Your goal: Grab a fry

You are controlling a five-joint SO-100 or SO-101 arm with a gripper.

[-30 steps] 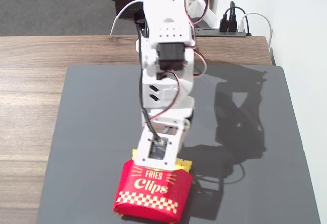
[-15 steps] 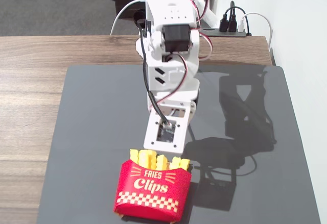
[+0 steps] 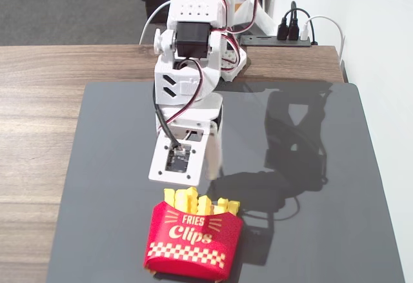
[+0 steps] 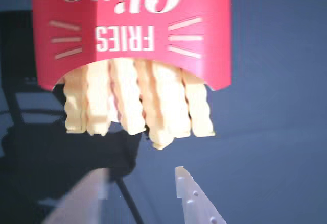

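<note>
The gripper (image 4: pixel 140 175) hangs just beside the fries (image 4: pixel 153 106) in the red carton (image 3: pixel 193 234), fingers (image 4: pixel 191 198) apart and holding nothing.

You can read 2 words on the red carton (image 3: pixel 193 239) in the fixed view: "FRIES" in small white capitals, and at 6 o'clock from it "Clips" in large white script. In the wrist view the same carton (image 4: pixel 133 27) shows upside down: "FRIES" reads inverted at its middle, and toward 12 o'clock the lower part of "Clips" is cut off by the frame edge. Nothing else carries legible text.
</note>
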